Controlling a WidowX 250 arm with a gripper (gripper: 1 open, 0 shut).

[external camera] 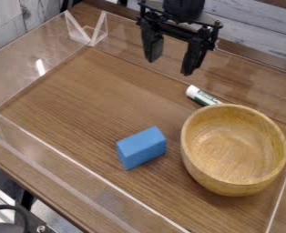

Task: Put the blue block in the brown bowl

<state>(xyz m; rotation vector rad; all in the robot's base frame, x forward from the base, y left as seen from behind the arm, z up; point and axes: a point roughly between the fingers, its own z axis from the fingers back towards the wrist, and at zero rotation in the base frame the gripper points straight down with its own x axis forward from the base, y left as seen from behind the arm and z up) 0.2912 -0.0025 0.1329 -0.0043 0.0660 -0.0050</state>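
The blue block [142, 146] lies flat on the wooden table, just left of the brown bowl [236, 148], which sits at the right with nothing inside it. My gripper [171, 53] hangs at the top centre, well above and behind both, pointing down. Its two black fingers [149, 46] stand apart, open, with nothing between them.
A small white-and-green marker [204, 95] lies behind the bowl. Clear plastic walls [42, 68] fence the table [73, 109] on the left, back and front. A clear folded stand [85, 32] sits at the back left. The table's front edge drops off at the lower left.
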